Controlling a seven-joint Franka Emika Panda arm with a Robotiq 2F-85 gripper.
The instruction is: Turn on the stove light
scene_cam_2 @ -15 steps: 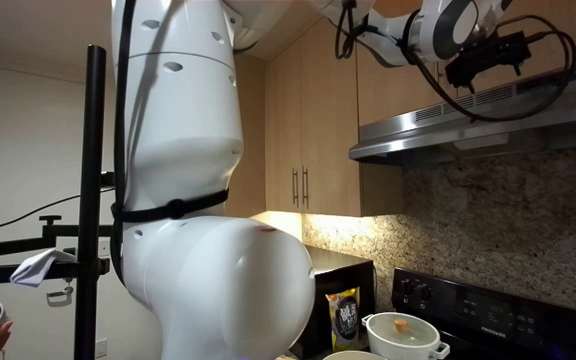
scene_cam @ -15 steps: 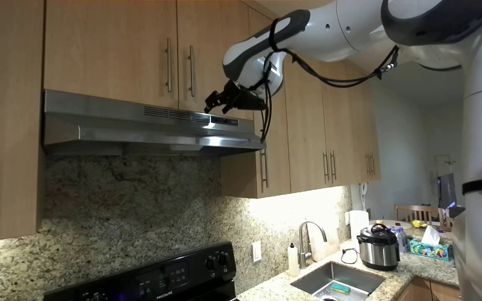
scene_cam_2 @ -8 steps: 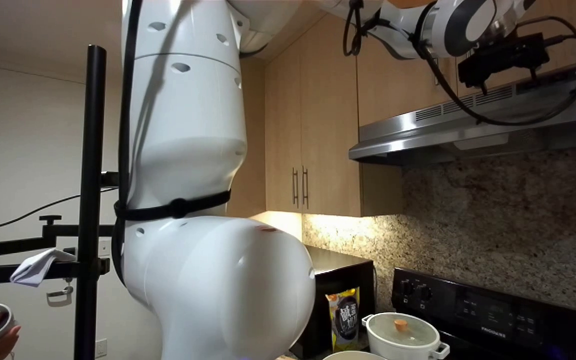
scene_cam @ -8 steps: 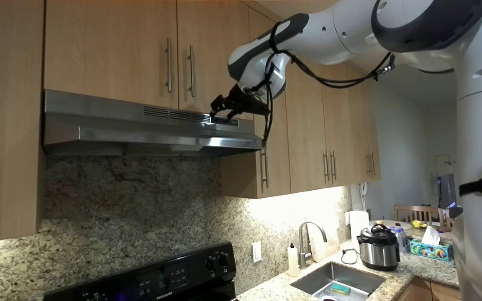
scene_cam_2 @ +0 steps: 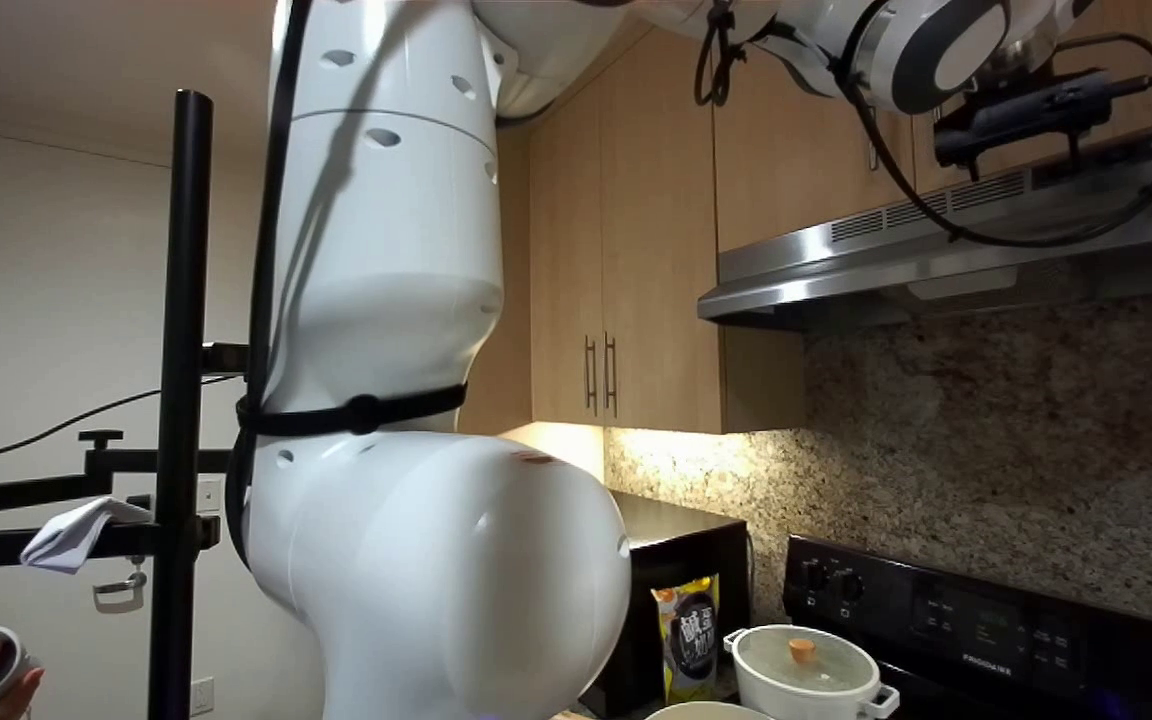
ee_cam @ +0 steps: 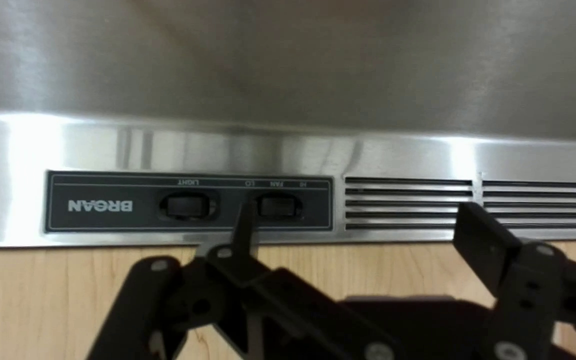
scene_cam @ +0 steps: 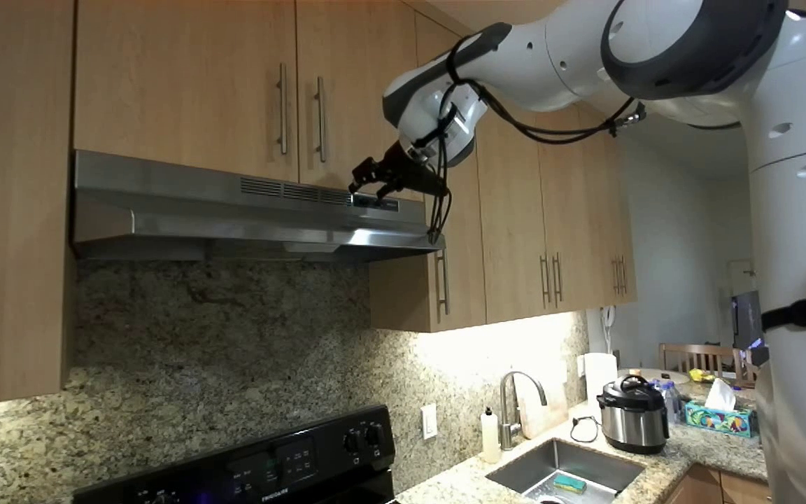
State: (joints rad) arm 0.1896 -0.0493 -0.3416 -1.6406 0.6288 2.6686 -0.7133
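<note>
Hand, fingers spread apart, before your range hood. In your wrist view, one fingertip overlaps the black control panel between the light switch and the fan switch; the other overlaps the vent slots. Your light switch sits between the BROAN lettering and that first fingertip. You cannot tell here whether anything touches.

Sink: is holding a sponge
Pressure cooker: is standing near the tissue box
White pot: is wearing a lid
</note>
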